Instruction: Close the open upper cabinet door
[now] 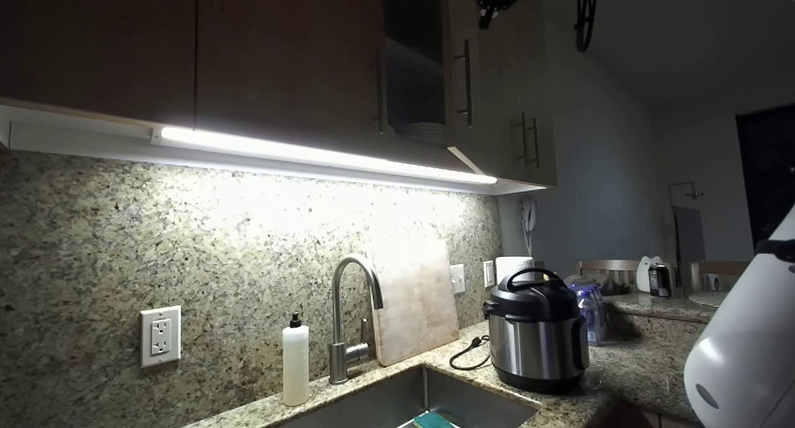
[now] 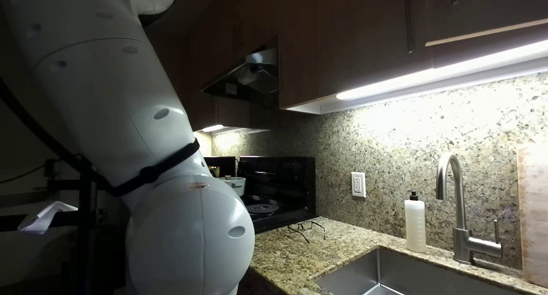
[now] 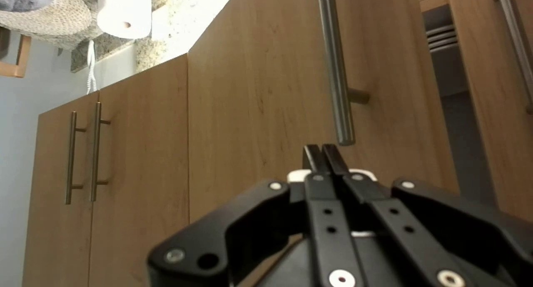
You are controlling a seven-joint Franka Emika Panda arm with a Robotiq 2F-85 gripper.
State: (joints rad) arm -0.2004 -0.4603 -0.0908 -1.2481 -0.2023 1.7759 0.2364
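Claw (image 3: 320,147), fingers (image 3: 315,158) pressed together with nothing between them, hangs before the upper cabinet door (image 3: 266,91), near the upper end of that door's bar handle (image 3: 336,66); whether a fingertip touches the wood cannot be told. The coming push seems to turn on this: the door lies ahead of the fingers, ajar, long axis upright like its handle's, and the claw faces its outer side, seemingly a little to the hinge side of the handle. With one robot arm (image 2: 102,98) there is no choice of reach. Pressing closer to the hinge would likely need more force.

Behind the door's free edge, stacked plates (image 1: 425,132) show through the gap. Past its hinge edge stand paired cabinet doors (image 3: 141,162). Below the door run a lit strip light (image 1: 329,158), a granite backsplash (image 1: 248,248) and the granite table (image 2: 295,256), which carries a pressure cooker (image 1: 539,335), a leaning cutting board (image 1: 415,310) and a gooseneck faucet (image 1: 337,310). Well away from the door is a black range (image 2: 278,179); beyond its hinge side, a dim wall (image 1: 590,167).
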